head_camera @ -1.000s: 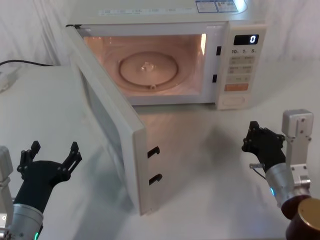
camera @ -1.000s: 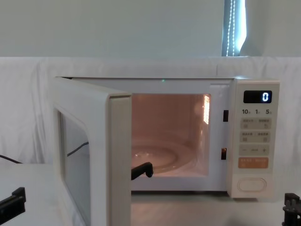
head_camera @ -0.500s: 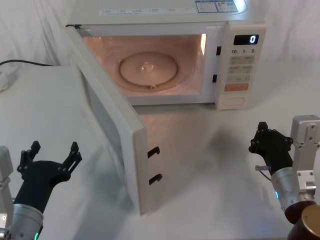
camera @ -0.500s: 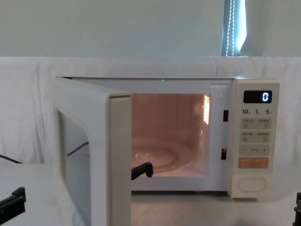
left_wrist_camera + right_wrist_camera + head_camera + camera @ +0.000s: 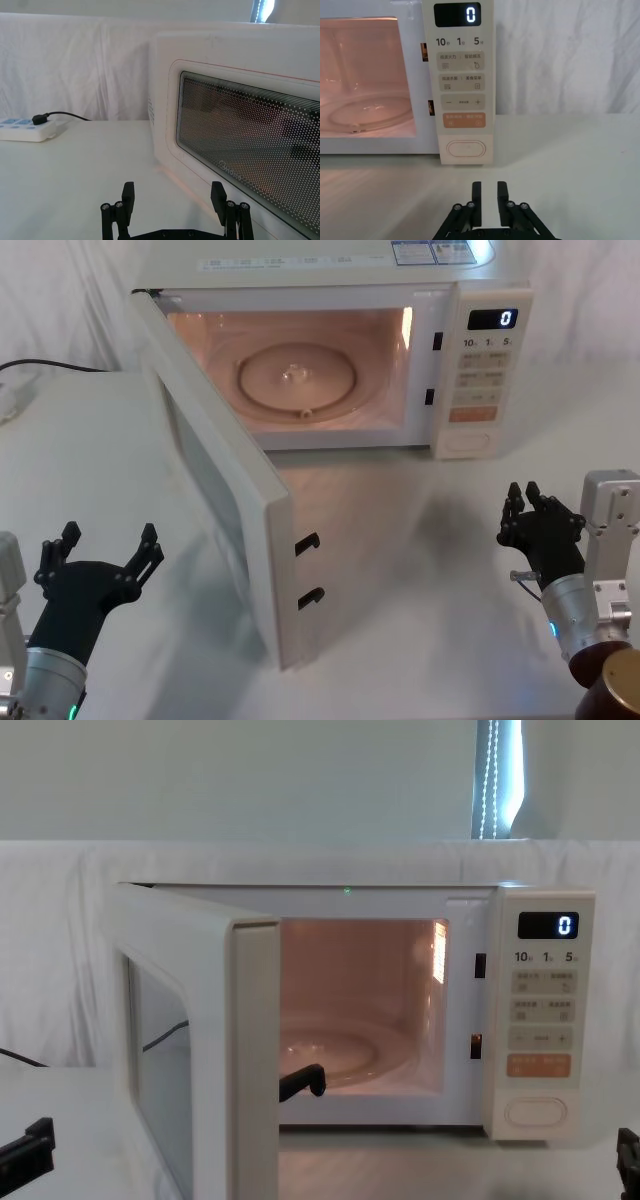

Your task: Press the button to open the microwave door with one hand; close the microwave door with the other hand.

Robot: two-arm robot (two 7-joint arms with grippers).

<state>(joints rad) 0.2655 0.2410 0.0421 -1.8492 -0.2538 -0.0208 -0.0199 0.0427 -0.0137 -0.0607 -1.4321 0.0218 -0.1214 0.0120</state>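
Observation:
The microwave door (image 5: 225, 490) stands swung wide open toward my left, its window (image 5: 250, 135) facing the left gripper. The lit cavity is open to view. The button (image 5: 468, 441) sits at the bottom of the control panel, straight ahead of the right gripper in the right wrist view (image 5: 466, 149) and low on the panel in the chest view (image 5: 528, 1112). My left gripper (image 5: 108, 540) hangs low at the near left, open wide and empty, short of the door's outer face (image 5: 173, 192). My right gripper (image 5: 522, 502) is at the near right, well back from the panel, fingers a narrow gap apart, holding nothing (image 5: 489, 192).
A glass turntable (image 5: 295, 375) lies inside the cavity. Two black latch hooks (image 5: 308, 542) stick out of the door's free edge. A white power strip (image 5: 25, 129) with a black cable lies at the far left of the white table (image 5: 400, 570). White cloth hangs behind.
My right gripper has drawn back from the control panel toward the near right, and its fingers have parted slightly. The left gripper and the door have not moved.

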